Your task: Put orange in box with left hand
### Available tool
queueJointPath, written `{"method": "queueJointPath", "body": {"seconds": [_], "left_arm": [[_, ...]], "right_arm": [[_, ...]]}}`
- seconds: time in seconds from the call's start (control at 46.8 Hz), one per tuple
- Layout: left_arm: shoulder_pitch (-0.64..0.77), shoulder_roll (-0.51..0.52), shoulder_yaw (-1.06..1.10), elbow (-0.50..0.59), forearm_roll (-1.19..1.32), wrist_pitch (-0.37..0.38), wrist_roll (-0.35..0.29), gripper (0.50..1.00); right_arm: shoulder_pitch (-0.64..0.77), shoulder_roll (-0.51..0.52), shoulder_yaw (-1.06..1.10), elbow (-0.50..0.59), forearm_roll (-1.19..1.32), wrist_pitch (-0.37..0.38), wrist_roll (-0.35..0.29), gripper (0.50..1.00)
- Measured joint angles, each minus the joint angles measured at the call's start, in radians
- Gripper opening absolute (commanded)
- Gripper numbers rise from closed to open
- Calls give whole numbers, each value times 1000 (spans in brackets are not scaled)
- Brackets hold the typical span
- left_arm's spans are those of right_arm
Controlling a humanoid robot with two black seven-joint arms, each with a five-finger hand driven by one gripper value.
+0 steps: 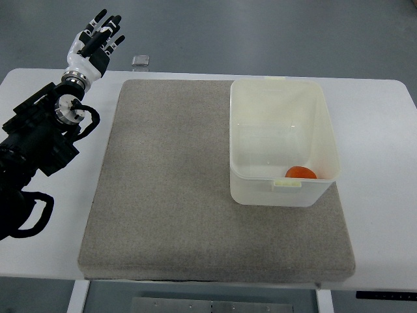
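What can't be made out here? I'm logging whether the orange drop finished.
- Orange: lower part hidden by the box near wall, top view.
- Left hand: arm cut off by the left edge.
- Right arm: outside the frame.
- Small object beyond the mat: too small to identify.

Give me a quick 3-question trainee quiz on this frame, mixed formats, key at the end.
1. True or false: the orange lies on the grey mat, outside the box.
2. Which corner of the box is the orange nearest? A) far left B) far right C) near right D) near left
3. Fill in: the left hand hangs over the table's far ____ corner, fingers spread and holding ____.

Key: 1 false, it sits inside the box. 2 C. 3 left; nothing.
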Motion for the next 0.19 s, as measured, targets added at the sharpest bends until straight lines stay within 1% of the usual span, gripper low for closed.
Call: {"method": "queueJointPath", "body": {"seconds": [0.192], "left_arm": [[0, 0, 0, 0, 0, -2, 0, 926]], "right_arm": [[0, 0, 0, 0, 0, 0, 0, 926]]}}
